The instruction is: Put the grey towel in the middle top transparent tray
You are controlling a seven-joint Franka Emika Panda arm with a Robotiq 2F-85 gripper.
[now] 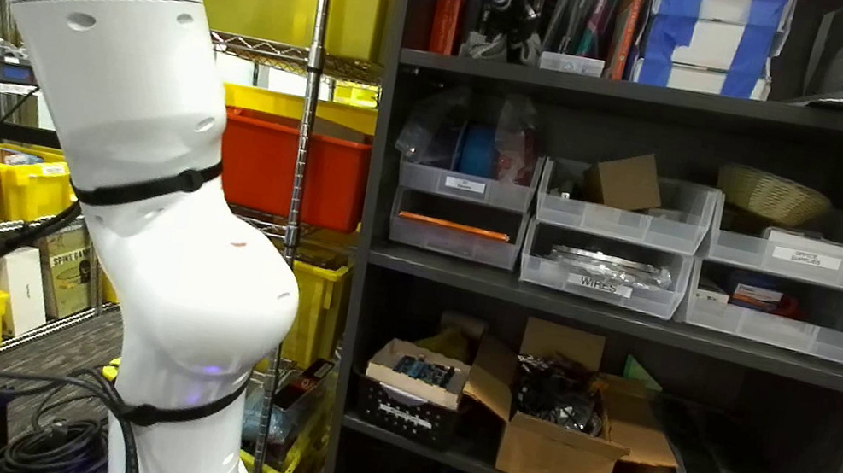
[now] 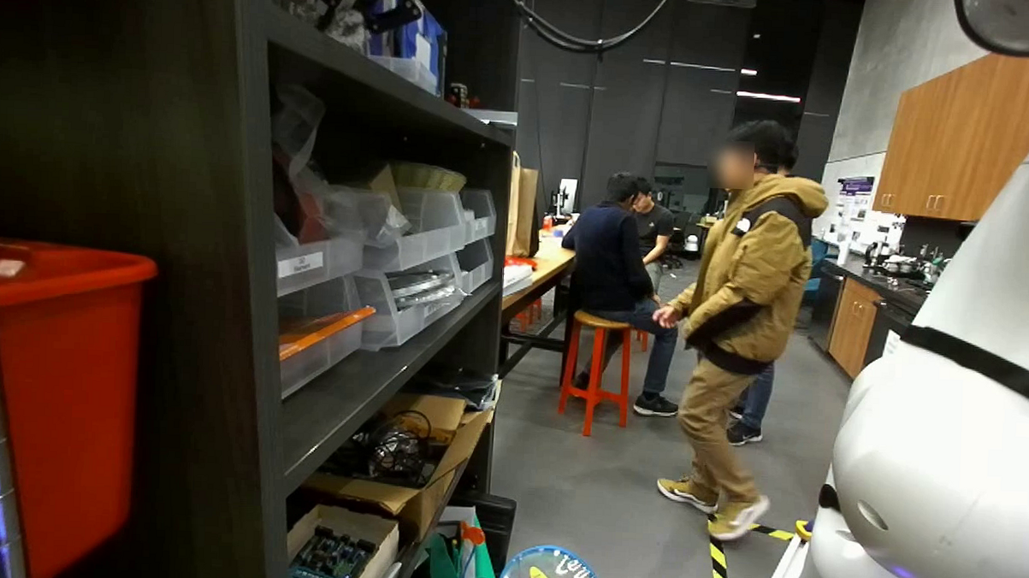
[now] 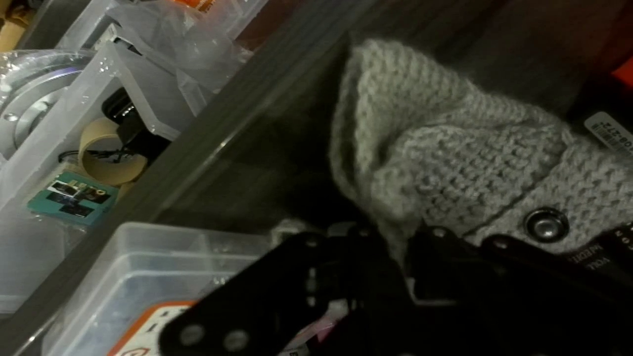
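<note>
Because the upper bench (image 1: pixel 697 100) stands over the lower bench (image 2: pixel 348 390), it is judged that the transfer should go out beyond the upper front edge before any descent. The tray (image 1: pixel 621 224) sits raised above the lower bench, close to its front edge and about midway between its corners. The towel (image 3: pixel 470 148) is at the upper bench, toward the left front corner (image 1: pixel 410 57) in an exterior view; whether its underside touches the surface cannot be told. The end effector (image 3: pixel 394 237) appears clamped on a bunched fold near one end of the towel, so the loose length will probably sag; lift slowly, and gather that length over the tray before release. The block (image 1: pixel 627 179) in the tray reduces landing room; set the towel down beside it. The box (image 3: pixel 173 267), just beside the end effector at the upper front edge, could be knocked; raise before moving sideways. The button (image 3: pixel 546 225) on the towel could snag going in; keep it uppermost.
</note>
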